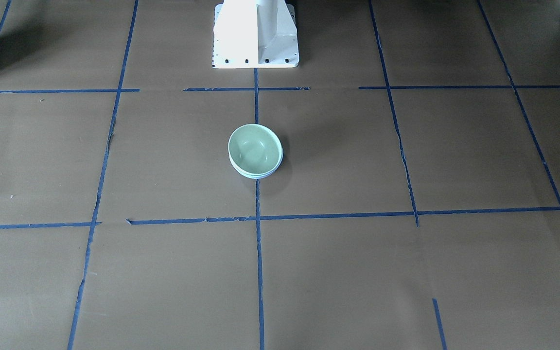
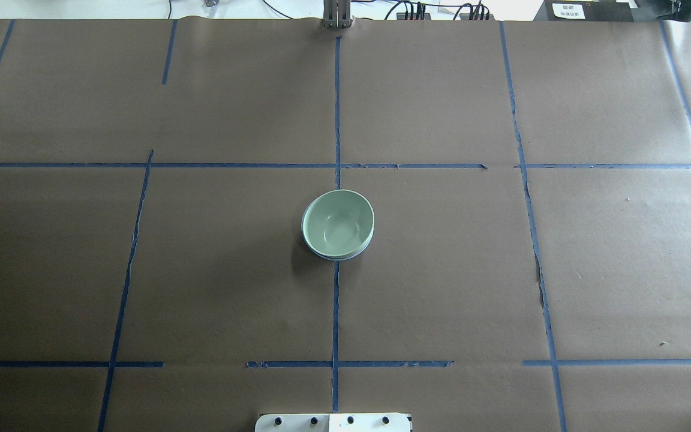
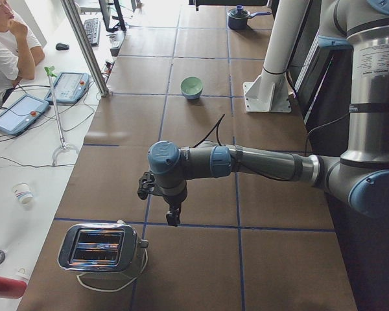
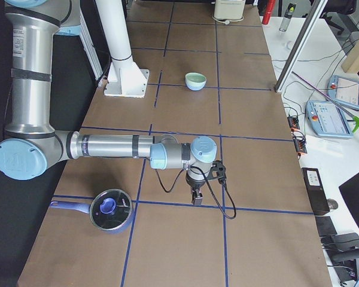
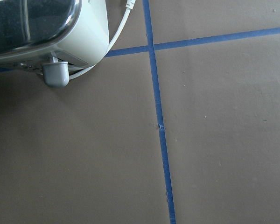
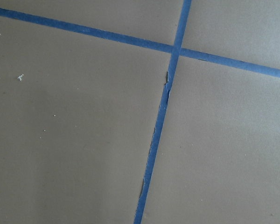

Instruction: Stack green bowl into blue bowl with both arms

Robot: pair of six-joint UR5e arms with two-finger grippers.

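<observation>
The green bowl (image 1: pixel 254 148) sits nested inside the blue bowl (image 1: pixel 256 175) at the table's middle, in front of the pedestal. Only a thin blue rim (image 2: pixel 341 257) shows under the green bowl (image 2: pixel 336 223). The stack also shows small in the exterior left view (image 3: pixel 192 87) and the exterior right view (image 4: pixel 195 80). My left gripper (image 3: pixel 174 220) hangs low over the table's left end, far from the bowls, beside a toaster. My right gripper (image 4: pixel 196 199) hangs low over the right end, near a pot. I cannot tell whether either is open or shut. Neither wrist view shows fingers.
A silver toaster (image 3: pixel 100 249) with a white cord stands at the left end; its corner shows in the left wrist view (image 5: pixel 37 32). A blue-lidded pot (image 4: pixel 110 210) stands at the right end. The white pedestal (image 1: pixel 255 34) stands behind the bowls. An operator (image 3: pixel 6 45) sits beside the table.
</observation>
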